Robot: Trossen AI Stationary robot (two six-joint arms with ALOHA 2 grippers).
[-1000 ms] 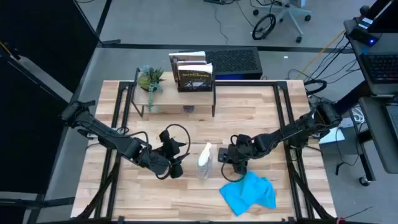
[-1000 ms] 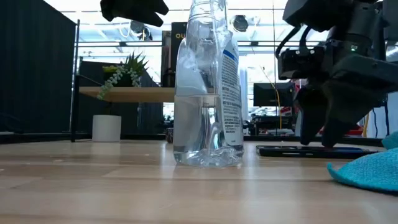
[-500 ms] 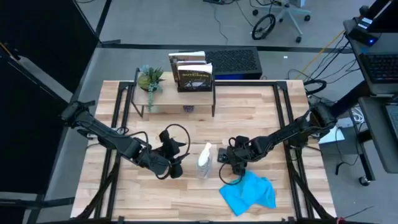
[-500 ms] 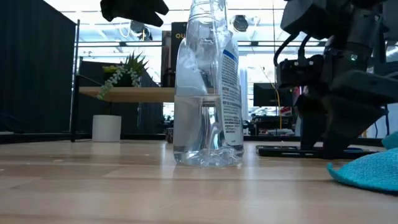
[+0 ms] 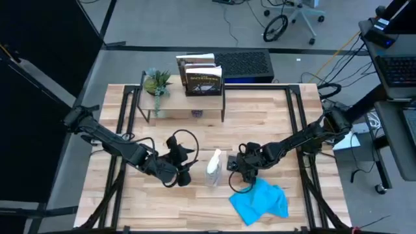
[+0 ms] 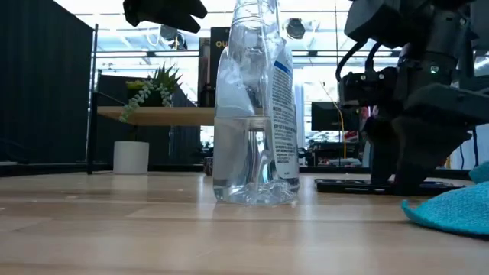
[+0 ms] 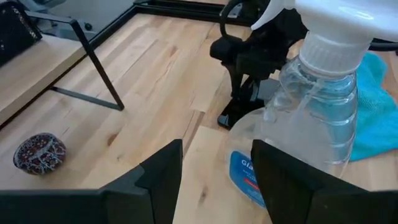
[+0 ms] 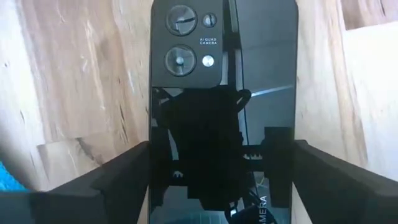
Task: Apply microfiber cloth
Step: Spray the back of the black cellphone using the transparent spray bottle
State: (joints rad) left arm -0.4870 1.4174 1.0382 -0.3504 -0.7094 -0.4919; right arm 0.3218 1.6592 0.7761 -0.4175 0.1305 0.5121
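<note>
Nothing had shifted since half a second earlier: the right gripper (image 5: 238, 170) stayed low, fingers spread either side of the black phone (image 8: 221, 93), gripping nothing; the microfiber cloth (image 5: 261, 201) lay just beside it

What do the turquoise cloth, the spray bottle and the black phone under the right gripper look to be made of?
The turquoise-blue microfiber cloth looks like soft matte fabric; it lies crumpled in folds. The clear spray bottle seems thin transparent plastic, see-through with a dented base, white nozzle and printed label. The flat black phone appears glossy glass or polished plastic: its back mirrors the right gripper above it.
</note>
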